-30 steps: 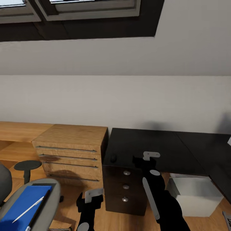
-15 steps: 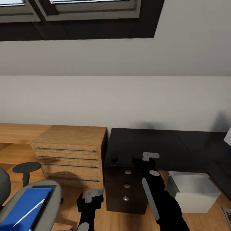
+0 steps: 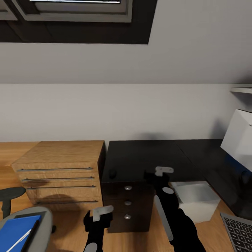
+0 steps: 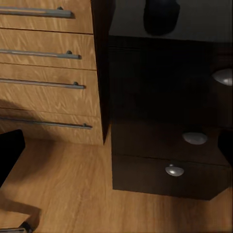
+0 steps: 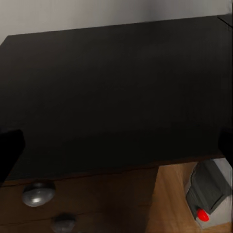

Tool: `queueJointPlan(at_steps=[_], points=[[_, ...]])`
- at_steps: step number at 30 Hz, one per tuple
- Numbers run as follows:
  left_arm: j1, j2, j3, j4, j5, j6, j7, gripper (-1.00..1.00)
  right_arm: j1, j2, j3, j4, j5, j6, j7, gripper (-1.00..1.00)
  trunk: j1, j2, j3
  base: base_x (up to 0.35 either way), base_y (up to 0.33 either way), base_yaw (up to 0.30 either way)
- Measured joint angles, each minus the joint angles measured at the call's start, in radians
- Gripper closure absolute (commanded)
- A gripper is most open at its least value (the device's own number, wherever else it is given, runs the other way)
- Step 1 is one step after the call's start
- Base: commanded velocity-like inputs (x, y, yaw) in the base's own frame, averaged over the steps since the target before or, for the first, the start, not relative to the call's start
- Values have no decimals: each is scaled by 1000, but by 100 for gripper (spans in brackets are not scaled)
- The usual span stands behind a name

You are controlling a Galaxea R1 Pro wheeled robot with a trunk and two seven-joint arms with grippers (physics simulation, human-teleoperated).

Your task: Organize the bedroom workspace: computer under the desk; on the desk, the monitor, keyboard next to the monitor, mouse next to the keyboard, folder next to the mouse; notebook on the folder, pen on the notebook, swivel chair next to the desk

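Observation:
The black desk [image 3: 147,155] stands ahead, with the small black mouse [image 3: 112,173] near its left front edge above the knobbed drawer unit [image 3: 127,203]. The light-grey computer [image 3: 196,199] sits under the desk, and its red dot shows in the right wrist view [image 5: 202,216]. The keyboard [image 3: 239,232] lies low at the right. On the swivel chair [image 3: 43,224] at the lower left lie the blue folder [image 3: 15,229], the dark notebook [image 3: 32,231] and the pen [image 3: 17,240]. My left gripper [image 3: 99,214] is open before the drawers. My right gripper [image 3: 161,172] is open over the desk's front edge.
A light-wood drawer chest [image 3: 59,171] stands against the desk's left side. A white monitor [image 3: 239,138] sits on the desk's right wing, below a shelf [image 3: 241,90]. The chair's black armrest [image 3: 10,193] juts out at the left. Wood floor lies between me and the drawers.
The camera has turned right, so the whole picture has shifted left. The keyboard and white monitor have come further into view and the chair has slid toward the left edge. Both arms look unchanged.

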Motion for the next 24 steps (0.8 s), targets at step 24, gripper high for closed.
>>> queueJointPlan(at_steps=[24], points=[[0, 1, 0, 1, -3, -2, 5, -100, 129, 0, 23, 30, -1, -177, 0, -100, 0, 0, 14, 0, 0, -250]])
